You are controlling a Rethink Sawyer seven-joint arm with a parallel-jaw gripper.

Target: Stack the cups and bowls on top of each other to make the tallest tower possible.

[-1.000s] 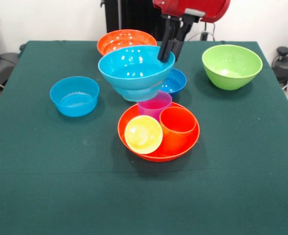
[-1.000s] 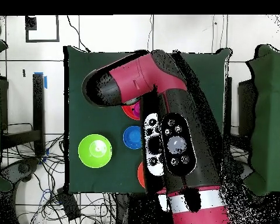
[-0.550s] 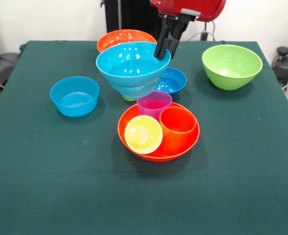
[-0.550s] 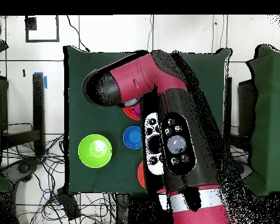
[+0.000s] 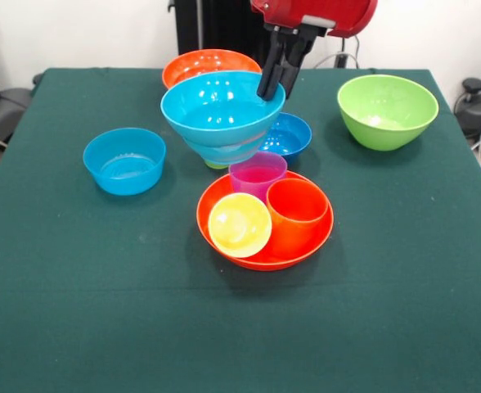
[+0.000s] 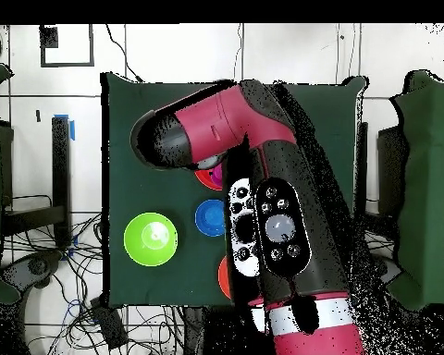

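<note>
My gripper (image 5: 271, 88) is shut on the right rim of a large light blue bowl (image 5: 220, 115), one finger inside and one outside. The bowl is held level above the table. A sliver of the green cup (image 5: 216, 164) peeks out under its base; I cannot tell if they touch. In front, a large orange bowl (image 5: 224, 244) holds the yellow cup (image 5: 239, 223), the orange cup (image 5: 296, 209) and the purple cup (image 5: 258, 174). In the overhead view the arm (image 6: 263, 213) hides the gripper and the held bowl.
A second orange bowl (image 5: 208, 61) stands at the back, behind the held bowl. A small dark blue bowl (image 5: 289, 136) (image 6: 209, 217) sits right of it. The lime green bowl (image 5: 386, 110) (image 6: 151, 238) is far right, a smaller light blue bowl (image 5: 124, 160) at left.
Over the last second the gripper carried the light blue bowl slightly back and left, and the green cup's edge now shows beneath it. In the last half second almost nothing moved.
</note>
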